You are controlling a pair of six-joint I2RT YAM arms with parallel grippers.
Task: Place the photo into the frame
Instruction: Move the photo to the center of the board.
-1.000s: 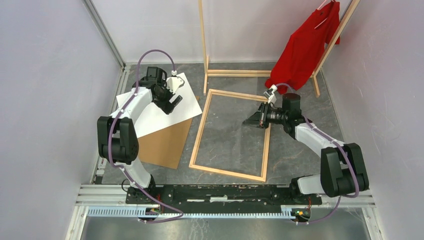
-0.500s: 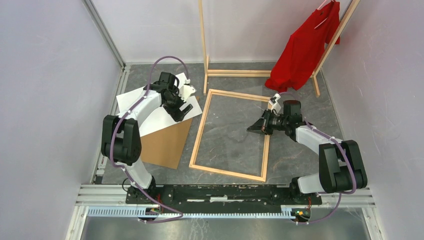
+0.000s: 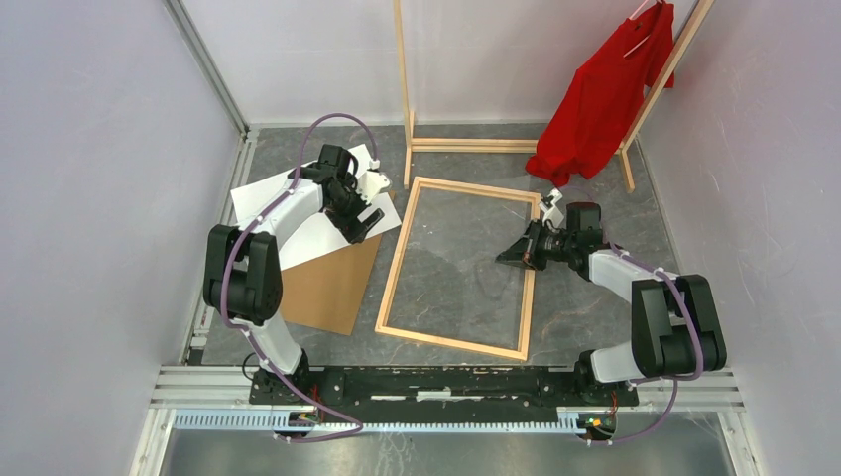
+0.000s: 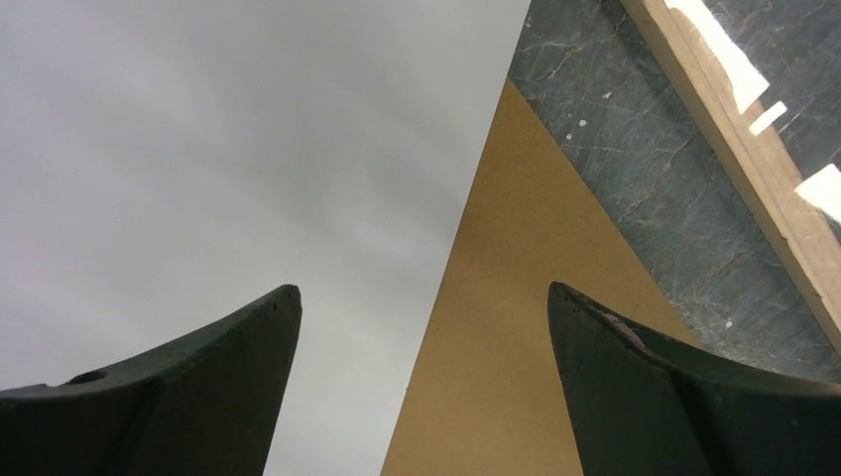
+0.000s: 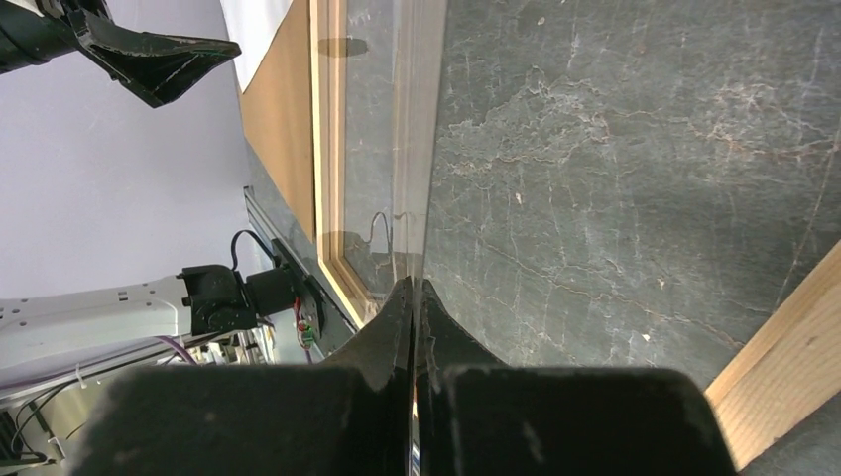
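The photo (image 3: 307,236) lies white side up at the back left, overlapping the brown backing board (image 3: 332,288). To its right the light wooden frame (image 3: 394,268) lies flat. My left gripper (image 3: 365,220) hangs open over the photo's right edge. In the left wrist view, the gripper (image 4: 424,293) straddles the line between the white photo (image 4: 248,149) and the board (image 4: 516,297). My right gripper (image 3: 508,258) sits low inside the frame's right rail. It is shut (image 5: 414,288) on the edge of a clear sheet (image 5: 409,149), which stands tilted up off the floor.
A tall wooden rack with a red shirt (image 3: 605,94) stands at the back right, just behind the frame. Grey walls close in on both sides. A metal rail runs along the near edge by the arm bases.
My left gripper has shifted slightly nearer and rightwards, at the photo's right edge, still open. My right gripper has drawn slightly nearer and rightwards with the clear sheet.
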